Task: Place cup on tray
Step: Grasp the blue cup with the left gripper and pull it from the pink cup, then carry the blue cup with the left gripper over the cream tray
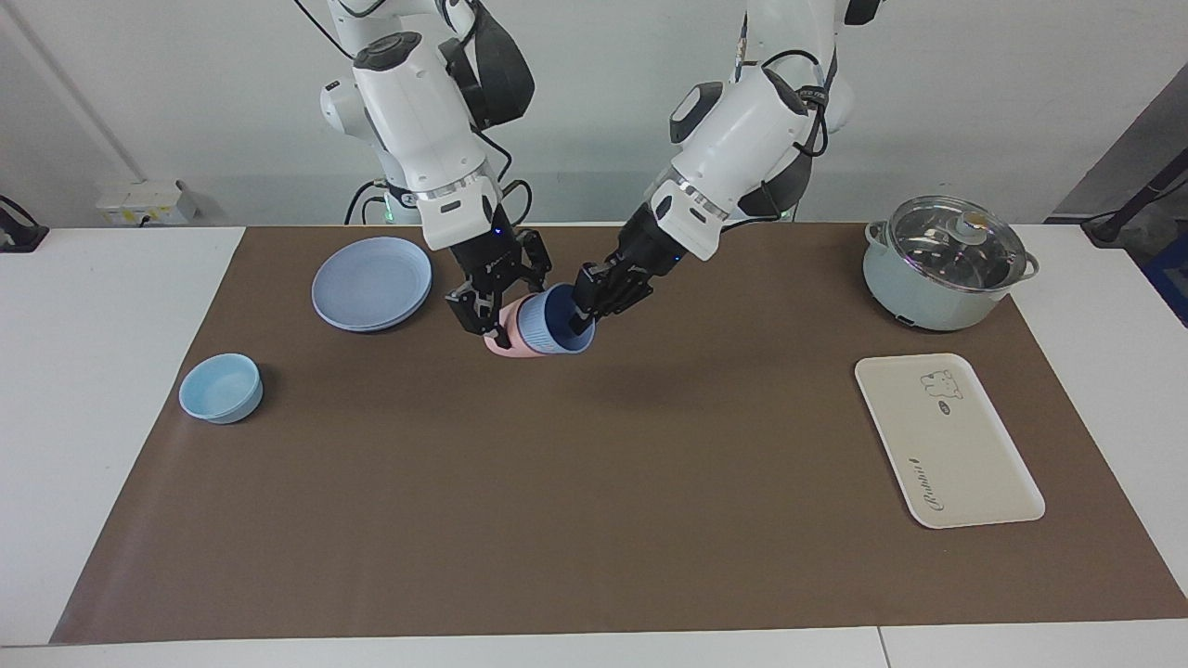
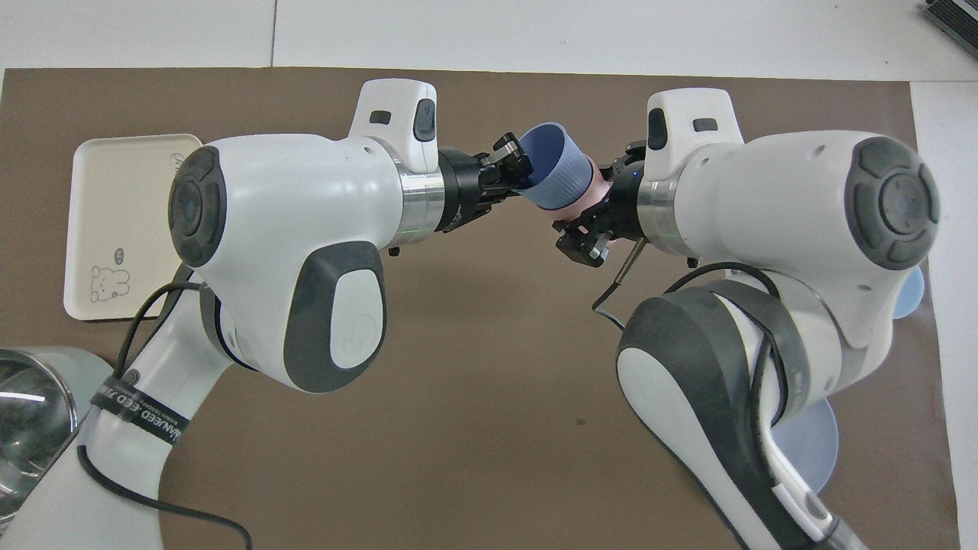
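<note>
The periwinkle-blue cup (image 1: 549, 325) (image 2: 558, 172) is nested in a salmon-pink tumbler (image 1: 504, 340) (image 2: 592, 187), tilted and held in the air over the brown mat. My right gripper (image 1: 497, 306) (image 2: 600, 200) is shut on the pink tumbler. Coming in from the other end, my left gripper (image 1: 585, 317) (image 2: 519, 164) is shut on the cup's rim, one finger inside its mouth. The cream-white tray (image 1: 947, 445) (image 2: 114, 214) lies flat toward the left arm's end of the table, with nothing on it.
A round blue plate (image 1: 371, 283) (image 2: 817, 443) lies near the right arm's base. The light-blue bowl (image 1: 221, 388) (image 2: 913, 294) sits farther out at that end. A lidded pot (image 1: 947, 264) (image 2: 30, 428) stands nearer to the robots than the tray.
</note>
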Robot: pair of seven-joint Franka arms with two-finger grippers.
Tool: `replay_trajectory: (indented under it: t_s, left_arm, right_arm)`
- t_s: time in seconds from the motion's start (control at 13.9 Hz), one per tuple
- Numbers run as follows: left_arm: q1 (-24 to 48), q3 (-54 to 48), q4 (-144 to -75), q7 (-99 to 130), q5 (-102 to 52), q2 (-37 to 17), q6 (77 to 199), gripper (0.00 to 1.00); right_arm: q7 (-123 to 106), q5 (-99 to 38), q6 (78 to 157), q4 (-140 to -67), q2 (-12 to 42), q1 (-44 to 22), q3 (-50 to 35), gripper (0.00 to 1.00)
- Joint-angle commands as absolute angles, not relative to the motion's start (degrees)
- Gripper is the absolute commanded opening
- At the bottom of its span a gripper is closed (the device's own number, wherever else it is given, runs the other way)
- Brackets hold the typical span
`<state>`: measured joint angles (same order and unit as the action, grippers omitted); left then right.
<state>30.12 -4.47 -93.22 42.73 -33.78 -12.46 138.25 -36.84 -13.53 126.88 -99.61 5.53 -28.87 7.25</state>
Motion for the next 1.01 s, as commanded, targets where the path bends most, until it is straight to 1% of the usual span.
replay_trajectory:
  t_s: [0.0, 0.14, 0.29, 0.36, 0.43, 0.58, 0.72, 0.87, 0.94]
  left_arm:
    - [29.62, -4.31, -90.63, 43.24, -32.26, -12.92, 130.9, 0.0]
    - [27.35, -4.22, -85.64, 43.68, -32.08, -14.75, 125.1, 0.0]
    - [24.88, -3.78, -79.39, 43.68, -25.52, -16.78, 119.9, 0.0]
    - [23.39, -3.78, -78.58, 43.59, -22.79, -16.44, 119.1, 0.0]
    - [21.9, -3.69, -78.57, 43.33, -20.07, -16.0, 118.57, 0.0]
    - [16.72, -3.86, -78.66, 42.11, -12.17, -12.85, 114.28, 0.0]
    - [12.51, -3.78, -80.06, 31.88, -8.45, -10.47, 109.36, 0.0]
    - [6.97, -3.78, -82.25, 20.71, -8.35, -9.5, 109.42, 0.0]
    - [3.72, -3.78, -83.83, 15.87, -8.35, -8.8, 109.95, 0.0]
  right_arm:
    - [-35.42, -12.22, 128.41, -100.46, 4.22, -28.3, 7.29, 0.0]
    - [-35.42, -12.22, 128.41, -100.46, 4.22, -28.3, 7.29, 0.0]
    - [-35.42, -12.22, 128.41, -100.46, 4.22, -28.3, 7.29, 0.0]
    - [-35.42, -12.22, 128.41, -100.46, 4.22, -28.3, 7.29, 0.0]
    - [-35.42, -12.22, 128.41, -100.46, 4.22, -28.3, 7.29, 0.0]
    - [-35.25, -12.22, 128.5, -100.46, 4.22, -27.69, 7.38, 0.0]
    - [-35.07, -12.74, 130.24, -100.55, 4.39, -26.73, 7.56, 0.0]
    - [-35.68, -14.58, 131.48, -100.81, 4.92, -23.14, 7.47, 0.0]
    - [-37.08, -19.29, 134.44, -101.59, 5.18, -21.03, 7.47, 0.0]
